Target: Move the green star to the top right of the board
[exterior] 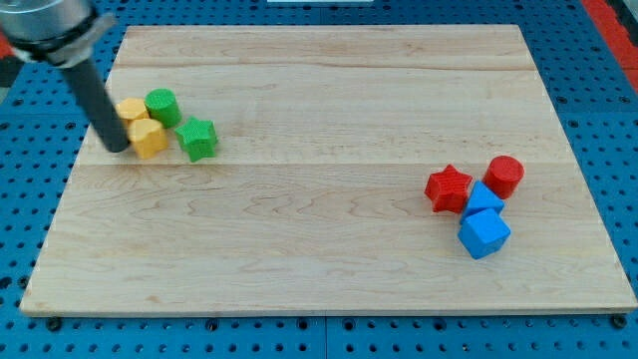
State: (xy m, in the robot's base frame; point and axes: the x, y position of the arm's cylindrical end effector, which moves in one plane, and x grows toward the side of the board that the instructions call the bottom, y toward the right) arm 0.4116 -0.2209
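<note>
The green star (pixel 198 139) lies on the wooden board (pixel 329 239) at the view's upper left. A green cylinder (pixel 161 106) sits just up and left of it. Two yellow blocks lie beside them: one (pixel 149 138) close to the star's left side, the other (pixel 131 110) behind it, partly hidden by my rod. My tip (pixel 117 149) rests on the board just left of the yellow blocks, about 80 px left of the green star.
At the view's right is a second cluster: a red star (pixel 449 187), a red cylinder (pixel 504 175), and two blue blocks (pixel 483 198) (pixel 484 233). The board is bordered by blue pegboard (pixel 30 199).
</note>
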